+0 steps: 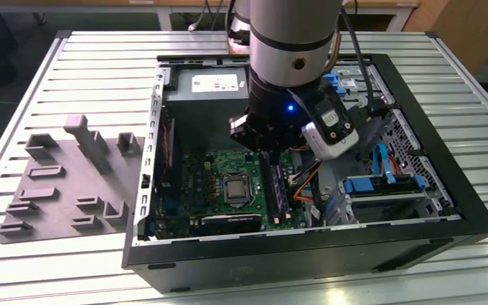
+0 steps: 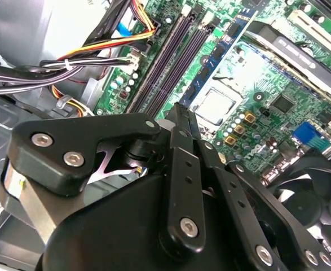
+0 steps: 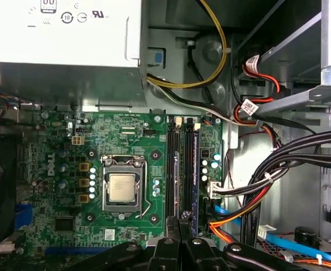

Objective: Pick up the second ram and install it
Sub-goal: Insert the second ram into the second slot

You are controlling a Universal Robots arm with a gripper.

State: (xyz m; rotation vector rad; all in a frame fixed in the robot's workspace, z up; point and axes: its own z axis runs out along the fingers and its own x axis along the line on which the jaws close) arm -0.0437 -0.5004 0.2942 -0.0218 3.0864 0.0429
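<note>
One stick is in play: the gripper [image 3: 180,227] hangs inside the computer case [image 1: 312,257], fingers [image 2: 182,169] shut and pressing on the end of the second ram [image 1: 274,189] in the memory slots [image 3: 176,147] at the motherboard's [image 3: 69,186] cable-side edge. Seating looks to be the step in hand, calling for square alignment and straight pressure.

On the table [image 1: 100,57] lies an open computer case [image 1: 312,254], with a tray [image 1: 58,190] beside it on the exterior view's left. Inside lies the motherboard [image 1: 201,181] — processor [image 1: 236,189] at its middle, memory slots [image 1: 276,190] just to the exterior view's right of that, power supply [image 1: 206,86] behind. The gripper [image 1: 265,151] hangs over the memory slots.
</note>
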